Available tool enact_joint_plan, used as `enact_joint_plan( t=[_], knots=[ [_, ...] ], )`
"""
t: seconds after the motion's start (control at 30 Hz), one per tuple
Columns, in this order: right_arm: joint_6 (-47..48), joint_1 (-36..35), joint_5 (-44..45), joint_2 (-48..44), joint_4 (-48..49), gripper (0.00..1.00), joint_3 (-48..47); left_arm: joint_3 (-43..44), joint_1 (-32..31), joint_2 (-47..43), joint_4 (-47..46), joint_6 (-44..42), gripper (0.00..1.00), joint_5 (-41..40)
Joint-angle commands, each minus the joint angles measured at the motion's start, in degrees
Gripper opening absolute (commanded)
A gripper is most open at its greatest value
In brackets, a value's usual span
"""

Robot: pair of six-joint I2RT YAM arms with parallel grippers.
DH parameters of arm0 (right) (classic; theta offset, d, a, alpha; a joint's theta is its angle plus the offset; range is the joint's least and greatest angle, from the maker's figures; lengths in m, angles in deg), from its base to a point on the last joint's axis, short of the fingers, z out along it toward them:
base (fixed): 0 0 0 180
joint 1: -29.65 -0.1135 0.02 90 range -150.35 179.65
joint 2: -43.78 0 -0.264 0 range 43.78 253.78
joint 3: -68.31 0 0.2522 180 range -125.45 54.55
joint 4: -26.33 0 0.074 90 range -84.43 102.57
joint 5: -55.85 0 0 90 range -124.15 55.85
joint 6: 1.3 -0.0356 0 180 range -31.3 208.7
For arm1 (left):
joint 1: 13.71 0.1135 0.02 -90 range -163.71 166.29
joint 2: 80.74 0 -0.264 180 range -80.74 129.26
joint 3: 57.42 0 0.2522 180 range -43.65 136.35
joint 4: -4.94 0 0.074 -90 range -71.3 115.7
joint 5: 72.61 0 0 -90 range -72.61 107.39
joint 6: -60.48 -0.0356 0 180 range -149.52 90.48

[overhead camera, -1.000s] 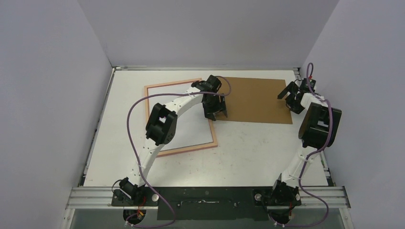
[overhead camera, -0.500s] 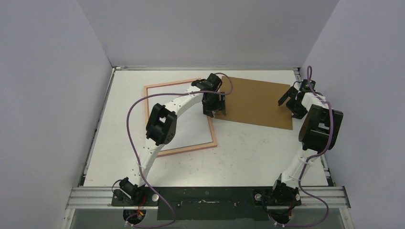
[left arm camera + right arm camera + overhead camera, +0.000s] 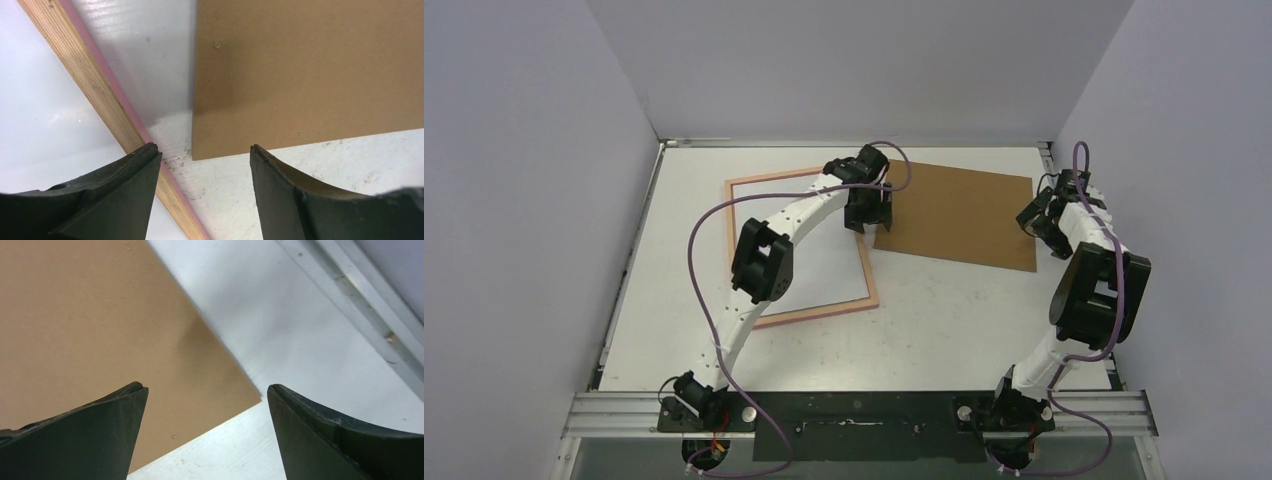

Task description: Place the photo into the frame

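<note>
The frame (image 3: 824, 312) lies flat at the left centre, its pale wood side up with a pink edge; its right rail crosses the left wrist view (image 3: 100, 95). A smooth white surface (image 3: 40, 115) fills its inside; I cannot tell whether it is the photo's back. No seascape print shows in any view. My left gripper (image 3: 871, 222) is open and empty, low over the gap between the frame's right rail and the near left corner of the brown backing board (image 3: 959, 215); in its own view (image 3: 204, 150) nothing is between the jaws. My right gripper (image 3: 1046, 215) is open and empty over the board's near right corner (image 3: 206, 387).
The backing board lies slightly skewed on the white table (image 3: 944, 320), and shows in the left wrist view (image 3: 310, 70) and the right wrist view (image 3: 100, 315). The metal side rail (image 3: 360, 305) and the grey wall are close on the right of my right gripper.
The backing board has turned slightly clockwise, its right end now nearer than before. My right gripper has moved right, off the board's edge. My left gripper has shifted a little back.
</note>
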Motion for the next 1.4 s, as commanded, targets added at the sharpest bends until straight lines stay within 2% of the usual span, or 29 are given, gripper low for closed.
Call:
enact_joint_plan(
  t=[0.0,0.3,0.5,0.77,1.03,1.13,1.37],
  knots=[
    [-0.5,-0.4,7.2,-2.9,-1.4,0.95,2.0,2.2,0.3,2.5,1.6,1.5,0.64,-0.9],
    [1.3,1.3,-3.3,-0.9,2.8,0.95,5.0,4.6,0.7,5.4,4.0,1.8,0.64,1.1],
    [4.5,3.6,-6.0,2.2,2.2,0.96,4.0,4.1,1.4,5.9,5.5,2.3,0.64,0.9],
    [5.0,4.7,-19.6,5.1,5.5,0.96,5.6,7.0,2.1,9.5,4.4,1.7,0.63,12.9],
    [0.4,4.3,-30.2,8.2,12.0,0.94,8.7,6.2,3.0,9.3,-0.4,4.3,0.61,19.9],
    [-1.5,3.4,-31.8,7.4,13.1,0.94,8.4,6.0,3.3,8.7,-4.8,6.2,0.6,24.3],
    [-4.5,3.3,-31.8,4.0,15.1,0.94,10.7,6.0,3.3,5.4,-8.8,4.5,0.59,26.3]
  ],
)
